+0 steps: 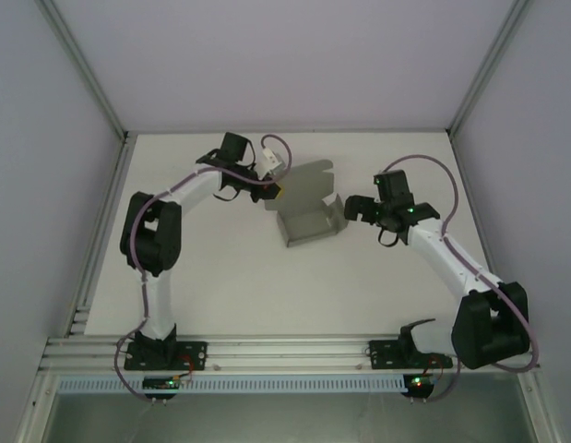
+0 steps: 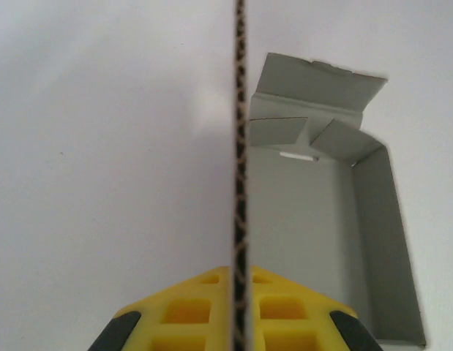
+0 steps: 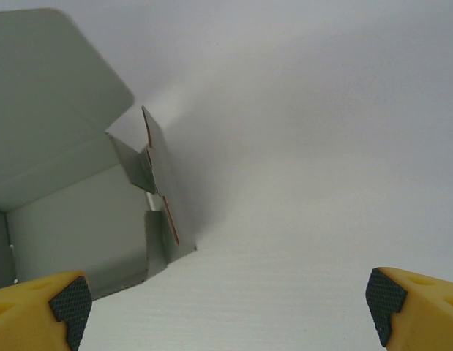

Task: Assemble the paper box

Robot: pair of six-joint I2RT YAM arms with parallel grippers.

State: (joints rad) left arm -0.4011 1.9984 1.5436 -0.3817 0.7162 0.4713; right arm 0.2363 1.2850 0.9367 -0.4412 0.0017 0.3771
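The paper box (image 1: 308, 226) is grey cardboard, partly folded, and sits at the table's middle with its lid flap raised toward the back. My left gripper (image 1: 277, 191) stands at the box's left side. In the left wrist view its yellow fingers (image 2: 189, 307) are shut on the edge of the paper box's (image 2: 314, 219) raised lid flap, seen end-on between them. My right gripper (image 1: 357, 209) hovers just right of the box. In the right wrist view the right gripper (image 3: 230, 314) is open with nothing between its pads, and the paper box (image 3: 65, 190) lies ahead to the left with its small end flaps standing.
The white table (image 1: 220, 277) is enclosed by pale walls with metal corner posts (image 1: 82, 65). An aluminium rail (image 1: 285, 353) carrying both arm bases runs along the near edge.
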